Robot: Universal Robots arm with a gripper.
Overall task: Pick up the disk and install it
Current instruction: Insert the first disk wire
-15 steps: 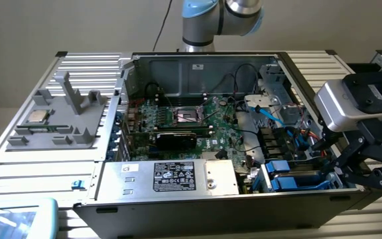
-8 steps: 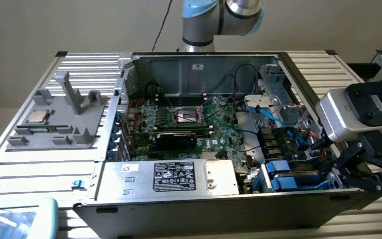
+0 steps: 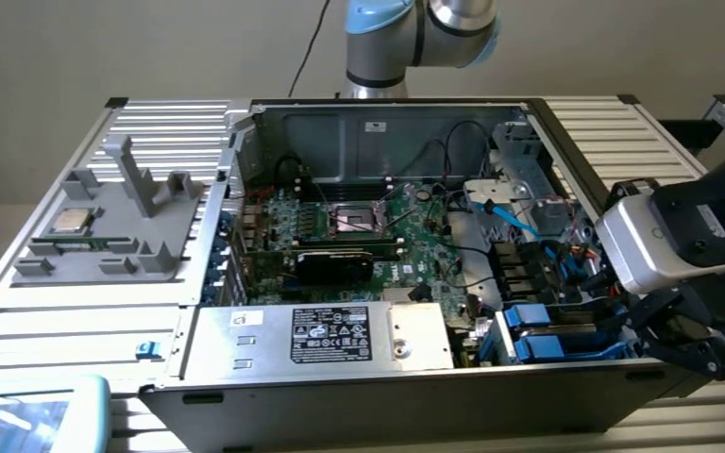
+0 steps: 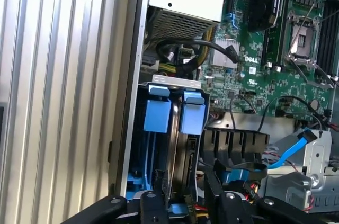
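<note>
An open computer case point(image 3: 376, 377) lies on a slatted metal desk point(image 3: 86, 321). In its corner drive cage point(image 4: 175, 81) the disk point(image 4: 192, 113) stands on edge beside a second blue-framed drive point(image 4: 157, 113). Its long axis runs along the case wall, blue tab pointing away from me. My claw point(image 4: 185, 187) grips its near end, partly spread.
</note>
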